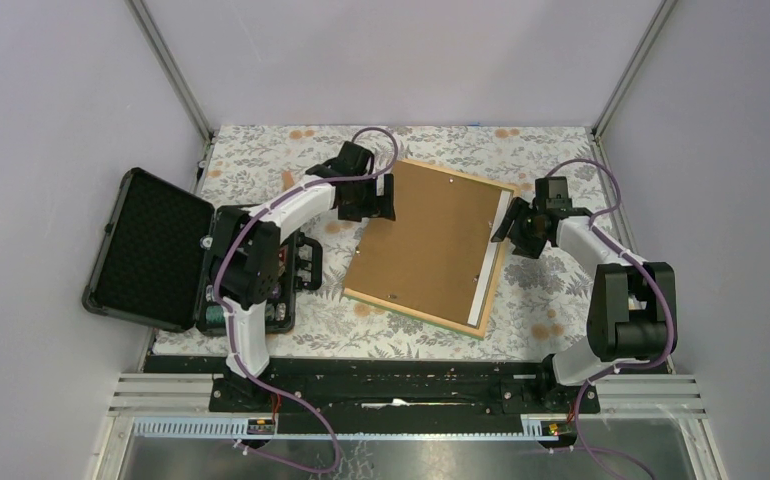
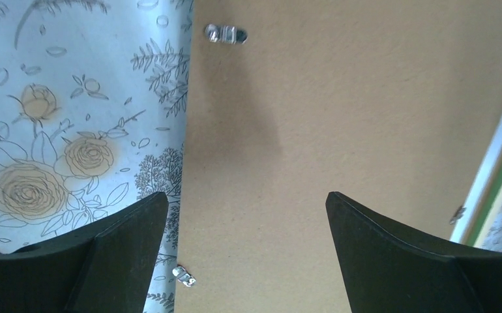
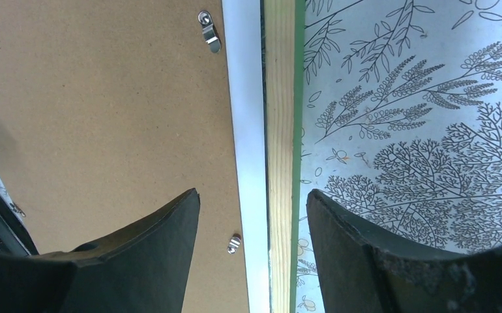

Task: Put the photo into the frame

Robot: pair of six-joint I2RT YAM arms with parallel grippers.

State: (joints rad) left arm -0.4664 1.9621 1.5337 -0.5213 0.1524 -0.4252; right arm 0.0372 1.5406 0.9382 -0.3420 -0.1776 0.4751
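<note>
Progress: seemed mostly done; photo in, board not yet squared or clipped.
Table (image 1: 561, 300): carried everything.
Case (image 1: 151, 250): stood open at left edge; contents too hidden to tell.
Frame (image 3: 280, 130): lay face down mid-table, holding photo.
Board (image 1: 426, 240): rested on top, shifted left.
Photo (image 3: 247, 130): showed as white strip beside frame's right rail.
Left gripper (image 2: 245, 202): hovered wide open over board's left edge.
Right gripper (image 3: 253, 195): jaws apart, empty, above that strip.

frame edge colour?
Light wood with a green outer strip on the frame; clearest in right wrist view.
</note>
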